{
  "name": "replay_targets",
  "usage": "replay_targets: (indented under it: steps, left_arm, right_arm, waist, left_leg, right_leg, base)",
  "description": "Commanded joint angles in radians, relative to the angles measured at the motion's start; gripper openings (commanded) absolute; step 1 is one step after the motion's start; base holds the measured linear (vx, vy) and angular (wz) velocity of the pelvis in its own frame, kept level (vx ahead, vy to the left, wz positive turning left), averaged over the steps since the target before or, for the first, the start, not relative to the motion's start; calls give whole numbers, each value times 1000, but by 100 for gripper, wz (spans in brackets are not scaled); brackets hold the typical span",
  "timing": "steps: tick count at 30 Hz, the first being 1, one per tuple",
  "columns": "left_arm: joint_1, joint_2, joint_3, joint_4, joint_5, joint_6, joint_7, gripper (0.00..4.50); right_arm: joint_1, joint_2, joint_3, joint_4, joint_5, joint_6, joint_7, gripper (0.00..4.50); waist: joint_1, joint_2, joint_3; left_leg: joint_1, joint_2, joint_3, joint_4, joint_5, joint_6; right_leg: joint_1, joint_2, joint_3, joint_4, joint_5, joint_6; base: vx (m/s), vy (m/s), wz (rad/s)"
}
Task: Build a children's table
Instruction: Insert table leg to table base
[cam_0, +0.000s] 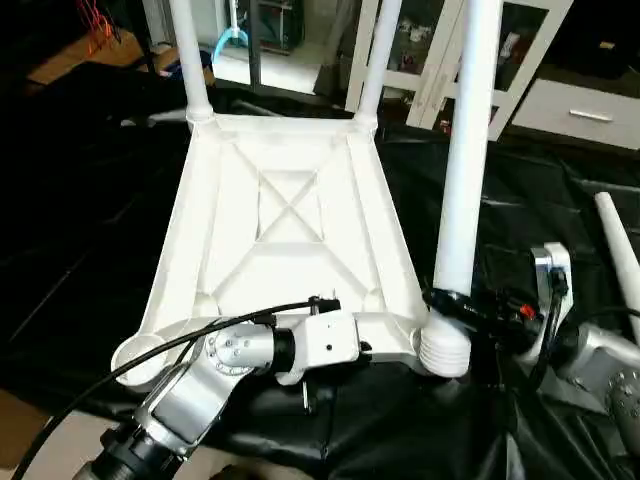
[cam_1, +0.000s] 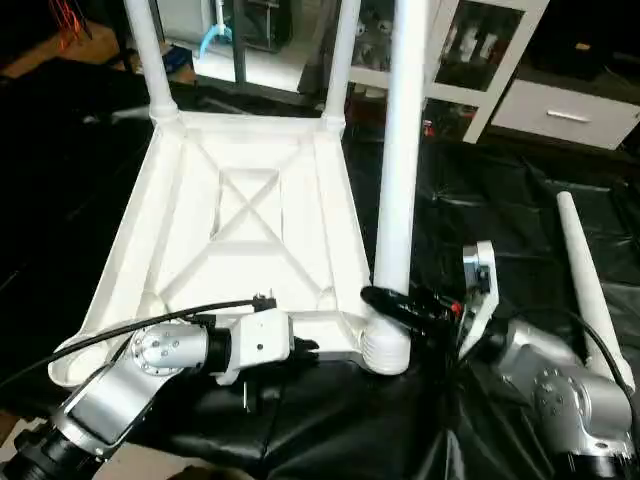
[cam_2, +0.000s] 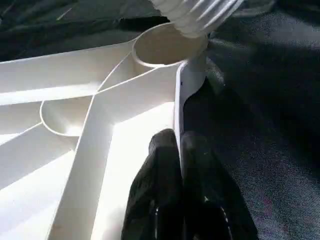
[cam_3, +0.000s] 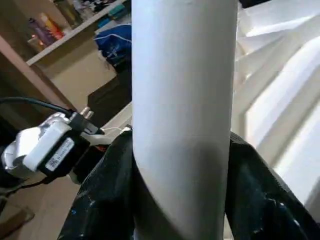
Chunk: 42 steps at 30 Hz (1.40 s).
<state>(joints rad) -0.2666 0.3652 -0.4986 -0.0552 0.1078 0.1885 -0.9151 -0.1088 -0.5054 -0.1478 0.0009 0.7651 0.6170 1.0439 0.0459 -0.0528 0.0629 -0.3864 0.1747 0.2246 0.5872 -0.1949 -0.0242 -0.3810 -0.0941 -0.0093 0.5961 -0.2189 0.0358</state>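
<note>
Your left gripper (cam_2: 179, 150) pinches the table top (cam_0: 290, 220) near edge rim; your right gripper (cam_1: 392, 303) clasps the upright leg (cam_1: 404, 150).

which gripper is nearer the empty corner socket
Left. The left gripper pinches the table top's rim along the same near edge as the empty socket; the right gripper holds the leg at the opposite near corner.

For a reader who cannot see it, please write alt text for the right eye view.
The right gripper clasps an upright leg just above its near corner socket in the upturned table top. The left gripper pinches the top's near rim; a spare leg lies alongside.
</note>
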Motion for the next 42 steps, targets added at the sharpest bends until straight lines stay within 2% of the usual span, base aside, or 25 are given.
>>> replay_targets:
  steps: [1, 4, 5, 10, 17, 18, 23, 25, 30, 37, 39, 40, 42]
  left_arm:
    - [12, -2, -11, 43, 5, 7, 14, 0]
    - [13, -1, -11, 42, 6, 7, 14, 0]
    - [13, -1, -10, 42, 6, 8, 14, 0]
    - [12, -1, -10, 43, 7, 8, 16, 0]
    - [8, -2, -11, 47, 8, 5, 16, 0]
    - [7, -3, -11, 48, 8, 4, 17, 0]
    - [8, -3, -10, 47, 9, 4, 19, 0]
    - [8, -3, -9, 47, 10, 5, 20, 0]
    - [8, -4, -9, 49, 11, 1, 22, 0]
    - [4, -3, -10, 53, 9, -4, 26, 0]
    - [3, -4, -9, 54, 11, -7, 27, 0]
    - [0, -9, 1, 60, 13, -20, 43, 0]
    - [-3, -12, 8, 64, 16, -31, 57, 0]
  right_arm:
    - [-4, -18, -5, -21, -33, -40, -14, 184]
    - [-4, -18, 9, -23, -61, -58, -11, 184]
    - [-4, -11, 23, -23, -92, -90, -10, 184]
    - [-6, -1, 49, -23, -146, -159, -25, 184]
    - [-4, 20, 104, -6, -262, -300, -38, 184]
    - [-7, 46, 106, 4, -290, -347, -68, 184]
    - [-3, 66, 115, 18, -337, -430, -96, 184]
    - [5, 69, 118, 20, -347, -453, -94, 184]
    - [44, 72, 131, 13, -372, -507, -76, 184]
    - [58, 88, 96, 22, -370, -549, -113, 184]
    - [66, 110, 55, 7, -290, -490, -135, 184]
    - [54, 108, 18, -19, -212, -416, -149, 184]
    - [46, 101, 2, -31, -175, -382, -150, 184]
  waist:
    - [-4, -10, -28]
    - [-4, -10, -29]
    - [-3, -10, -28]
    - [-4, -11, -30]
    - [-6, -8, -29]
    - [-7, -9, -28]
    - [-10, -7, -27]
    - [-14, -10, -28]
    - [-13, -10, -28]
    - [-15, -7, -27]
    - [-14, -7, -27]
    - [-14, -4, -32]
    - [-12, -3, -35]
  left_leg:
    - [29, 68, -38, -87, -229, 8]
    - [29, 68, -40, -87, -231, 2]
    - [29, 68, -39, -87, -227, 4]
    - [28, 68, -38, -85, -215, 12]
    - [29, 68, -40, -88, -237, 7]
    - [28, 68, -39, -88, -238, 6]
    - [29, 69, -40, -91, -254, 4]
    - [25, 68, -41, -90, -257, 4]
    - [26, 68, -40, -88, -238, 22]
    - [27, 68, -41, -90, -267, 14]
    - [28, 68, -41, -91, -270, 17]
    - [27, 68, -43, -91, -256, 22]
    - [29, 68, -42, -89, -242, 25]
  right_leg:
    - [1, -49, 27, -78, -221, -191]
    - [1, -49, 27, -78, -229, -180]
    - [0, -48, 27, -77, -220, -180]
    - [1, -48, 27, -75, -198, -182]
    - [-1, -48, 27, -77, -214, -175]
    - [-2, -47, 28, -76, -211, -174]
    - [-2, -46, 28, -77, -217, -172]
    - [0, -47, 27, -76, -217, -171]
    - [1, -45, 28, -75, -184, -177]
    - [-1, -45, 28, -78, -215, -177]
    - [-1, -45, 30, -78, -214, -176]
    - [4, -44, 28, -75, -190, -182]
    - [5, -43, 27, -72, -162, -190]
  base:
    - [0, 0, 0]
    - [0, 0, 0]
    - [0, 0, 0]
    - [0, 0, 0]
    - [0, 0, 0]
    - [0, 0, 0]
    - [0, 0, 0]
    - [0, 0, 0]
    - [0, 0, 0]
    - [0, 0, 0]
    - [0, 0, 0]
    - [0, 0, 0]
    - [0, 0, 0]
